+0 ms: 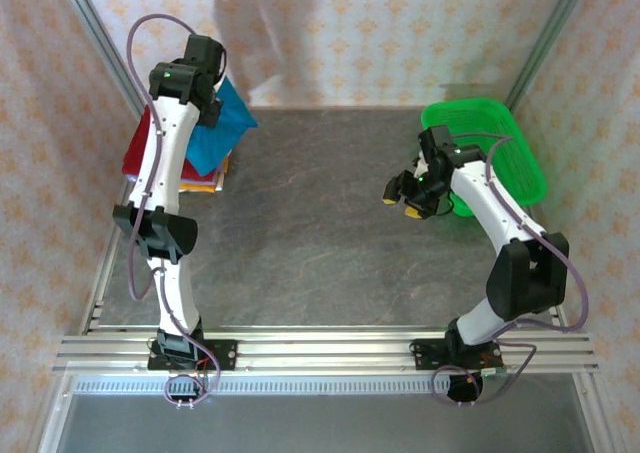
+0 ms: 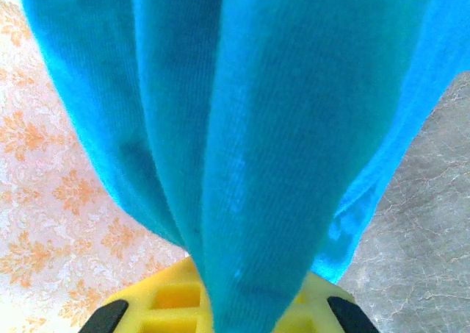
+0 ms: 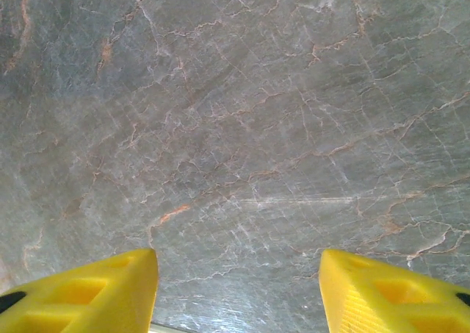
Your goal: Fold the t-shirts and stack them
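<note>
A teal-blue t-shirt (image 1: 218, 125) hangs bunched from my left gripper (image 1: 205, 91) at the back left, above a stack of folded t-shirts in dark red (image 1: 140, 153), orange and yellow (image 1: 215, 181). In the left wrist view the teal cloth (image 2: 257, 142) drapes down from between the yellow fingers (image 2: 158, 300), which are shut on it. My right gripper (image 1: 402, 199) hovers over bare table to the left of the green basket (image 1: 500, 143). Its yellow fingers (image 3: 95, 296) stand open with nothing between them.
The green mesh basket sits at the back right against the patterned wall. The dark marble-look table (image 1: 310, 223) stretches between the two arms. Patterned walls enclose the left, back and right sides.
</note>
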